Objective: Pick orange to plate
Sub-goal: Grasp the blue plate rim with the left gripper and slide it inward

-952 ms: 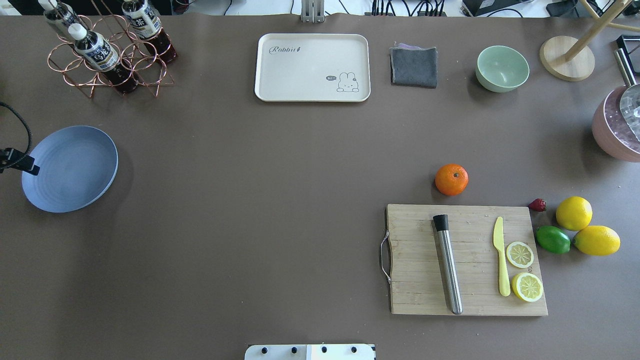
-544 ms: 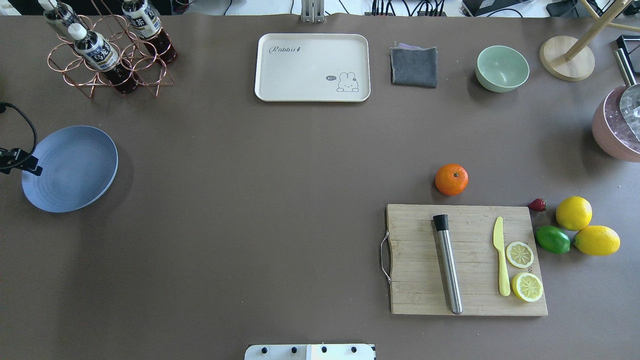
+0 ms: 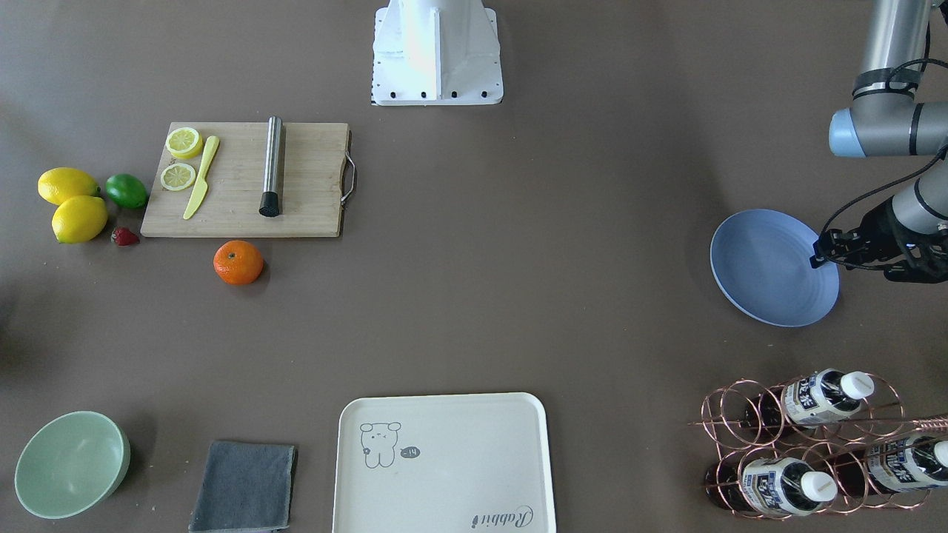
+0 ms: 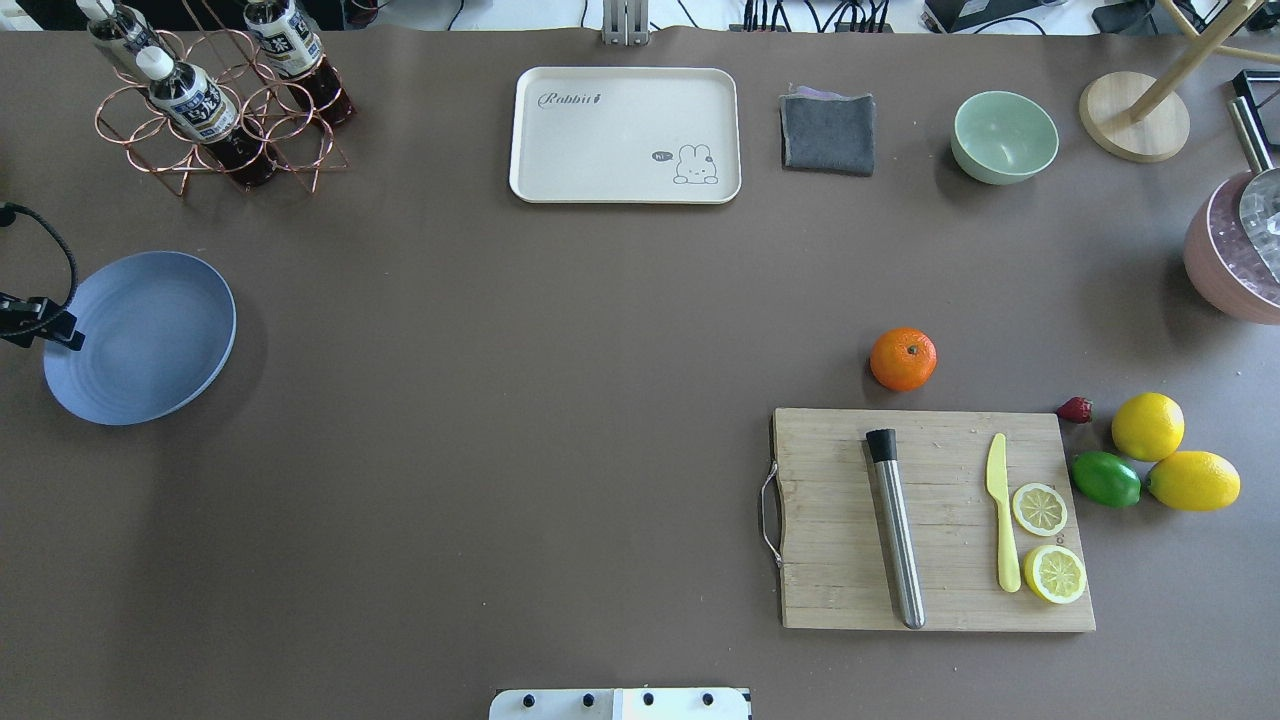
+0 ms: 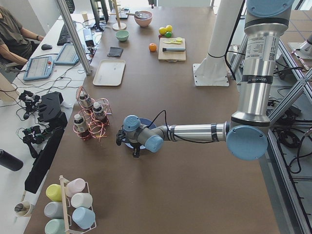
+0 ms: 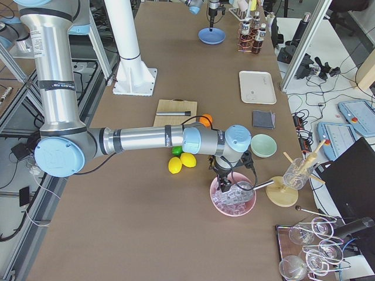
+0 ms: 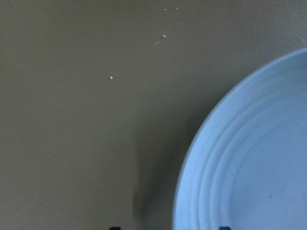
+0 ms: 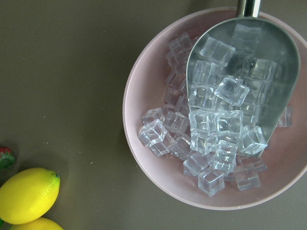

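The orange (image 4: 903, 359) rests on the brown table just beyond the cutting board, right of centre, with nothing touching it; the front view also shows the orange (image 3: 238, 262). The blue plate (image 4: 150, 340) lies at the far left with nothing on it. My left gripper (image 4: 62, 332) hovers over the plate's outer rim. In its wrist view, two fingertips (image 7: 113, 228) stand apart, open, astride the plate's rim. My right gripper (image 6: 227, 180) shows in the right side view and at the top edge of the left view, above the pink ice bowl; I cannot tell its state.
Near the orange a wooden cutting board (image 4: 830, 570) holds a steel muddler (image 4: 897, 535), a yellow knife and lemon slices. Two lemons (image 4: 1148, 426), a lime and a strawberry lie beside it. At the back are a cream tray (image 4: 625, 135), grey cloth, green bowl (image 4: 1004, 136) and bottle rack (image 4: 215, 100).
The left gripper and its cable have shifted slightly at the plate's left rim. The orange and the plate have not moved.
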Controlling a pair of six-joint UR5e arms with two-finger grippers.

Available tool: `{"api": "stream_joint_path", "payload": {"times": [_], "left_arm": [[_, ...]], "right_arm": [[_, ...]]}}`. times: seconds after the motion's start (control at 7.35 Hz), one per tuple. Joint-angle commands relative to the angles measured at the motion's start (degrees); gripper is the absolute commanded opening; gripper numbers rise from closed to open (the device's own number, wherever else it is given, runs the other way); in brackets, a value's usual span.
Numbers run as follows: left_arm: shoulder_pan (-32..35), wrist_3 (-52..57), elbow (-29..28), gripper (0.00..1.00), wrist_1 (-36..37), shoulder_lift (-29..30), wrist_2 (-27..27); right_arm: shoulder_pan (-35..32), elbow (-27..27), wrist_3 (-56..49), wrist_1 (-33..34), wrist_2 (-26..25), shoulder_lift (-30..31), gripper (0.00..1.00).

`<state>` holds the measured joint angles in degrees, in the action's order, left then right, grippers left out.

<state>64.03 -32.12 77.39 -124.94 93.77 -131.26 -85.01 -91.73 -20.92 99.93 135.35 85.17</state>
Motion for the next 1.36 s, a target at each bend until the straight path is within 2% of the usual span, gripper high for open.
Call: {"api": "stream_joint_path", "payload": {"times": [0.0,0.14,0.27,0.41,0.54,0.82,0.95,1.09,1.22], "left_arm": [[0.0,-1.8,0.0,0.17,-0.1,0.2,-0.1],[0.0,-2.1,0.4,0.0,-0.1,0.2,-0.2],[0.0,-3.5,1.0,0.0,-0.1,0.4,-0.6],[0.0,-3.6,1.2,0.0,-0.1,0.7,-0.8],[0.0,-4.0,3.8,0.0,0.7,1.5,-5.0],[0.0,-20.7,12.2,0.0,0.7,3.7,-6.8],[-4.5,-29.2,16.3,0.0,1.4,5.7,-6.5],[-11.0,-38.5,19.3,0.0,4.0,9.6,-4.2],[-15.3,-45.1,19.7,0.0,5.2,14.5,1.0]], "right_arm": [[0.0,-0.2,0.0,0.0,0.0,0.0,1.0],[0.0,-0.7,0.1,0.1,0.1,0.2,1.0],[-0.1,-1.1,0.0,0.1,0.2,0.3,1.0],[-0.1,-4.2,0.1,0.1,0.0,1.6,1.0],[-0.1,-6.3,0.2,0.1,-0.1,1.8,1.0],[3.9,-8.6,8.4,-0.1,0.4,0.3,1.0],[6.8,-9.9,14.4,-0.1,0.4,-2.0,1.0],[10.0,-11.3,19.0,-0.1,0.4,-3.7,1.0],[12.6,-12.0,23.9,-1.3,0.4,-5.5,1.0]]}}
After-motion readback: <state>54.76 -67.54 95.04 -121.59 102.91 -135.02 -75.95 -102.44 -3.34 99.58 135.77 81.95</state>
